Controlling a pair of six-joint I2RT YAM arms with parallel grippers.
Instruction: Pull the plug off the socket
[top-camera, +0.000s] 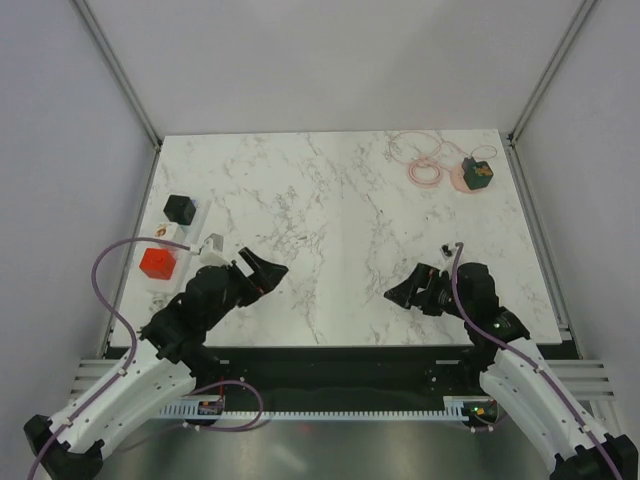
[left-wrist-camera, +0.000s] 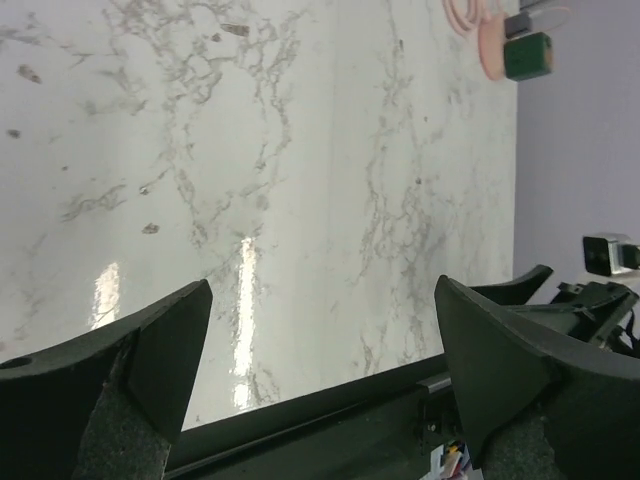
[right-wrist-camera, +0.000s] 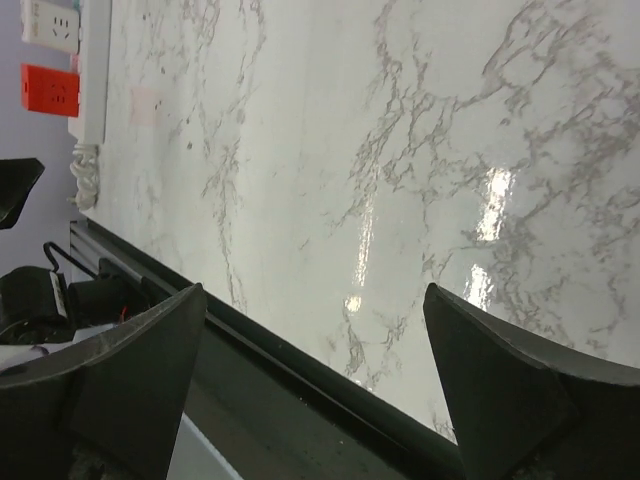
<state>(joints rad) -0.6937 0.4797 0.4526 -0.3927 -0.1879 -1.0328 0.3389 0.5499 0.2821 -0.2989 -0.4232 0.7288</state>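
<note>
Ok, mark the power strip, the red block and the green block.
power strip (right-wrist-camera: 95, 85): right wrist view, its bare long side.
red block (top-camera: 158, 263): top view, its top face.
green block (left-wrist-camera: 527, 56): left wrist view, its facing side.

1. Your left arm (top-camera: 125, 388) and right arm (top-camera: 535, 390) have white shells near the base and black links further up.
2. A purple cable (top-camera: 103, 275) loops beside the left arm; a second cable (top-camera: 455, 270) follows the right one.
3. The left end effector (top-camera: 262, 274) and right end effector (top-camera: 403, 292) carry black, wedge-shaped fingers (left-wrist-camera: 500, 370).
</note>
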